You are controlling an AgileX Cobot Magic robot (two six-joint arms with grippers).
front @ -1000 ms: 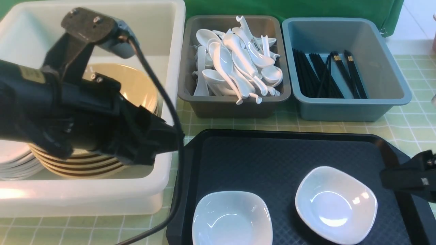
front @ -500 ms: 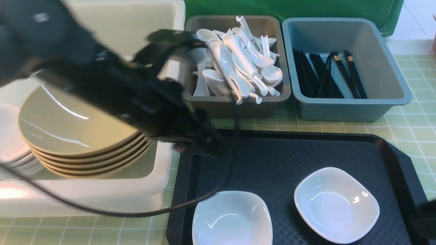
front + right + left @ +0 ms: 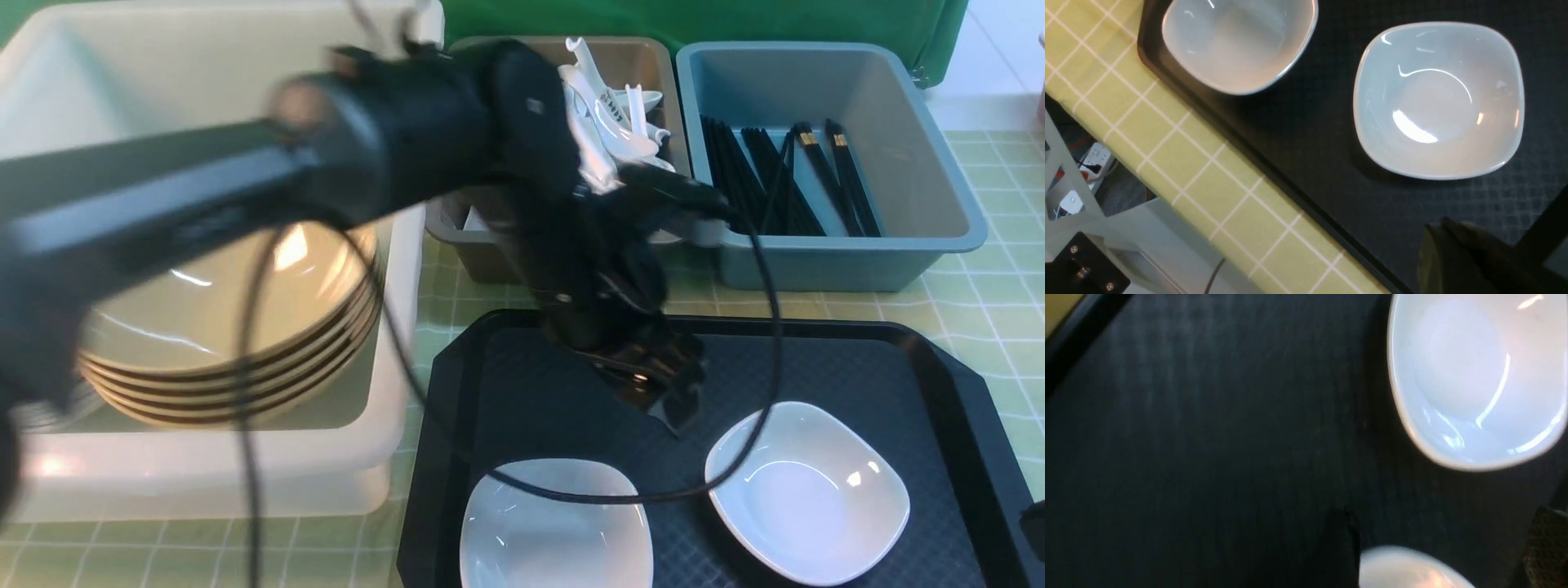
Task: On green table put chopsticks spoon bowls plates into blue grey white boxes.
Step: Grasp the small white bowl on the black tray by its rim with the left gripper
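Two white rounded-square dishes (image 3: 555, 531) (image 3: 808, 490) lie on the black tray (image 3: 522, 384). My left gripper (image 3: 663, 392) hangs over the tray just behind and between them, open and empty. In the left wrist view its fingers (image 3: 1547, 547) stand wide apart, with one dish (image 3: 1474, 384) ahead and another dish's rim (image 3: 1404, 567) low between them. My right gripper (image 3: 1447, 230) is shut on nothing above the tray's near right corner, beside a dish (image 3: 1433, 102). Tan bowls (image 3: 229, 327) are stacked in the white box (image 3: 204, 474). Spoons (image 3: 612, 122) fill the grey box; chopsticks (image 3: 784, 175) lie in the blue box (image 3: 922, 204).
The green table (image 3: 980, 310) shows around the tray and boxes. My left arm and its cable (image 3: 767, 327) cross in front of the grey box (image 3: 457, 237) and over the tray. The table's near edge (image 3: 1167, 192) drops off close to the tray.
My left arm swung from over the white box across to the middle of the tray, and its jaws widened. My right gripper drew back toward the lower right edge and shut.
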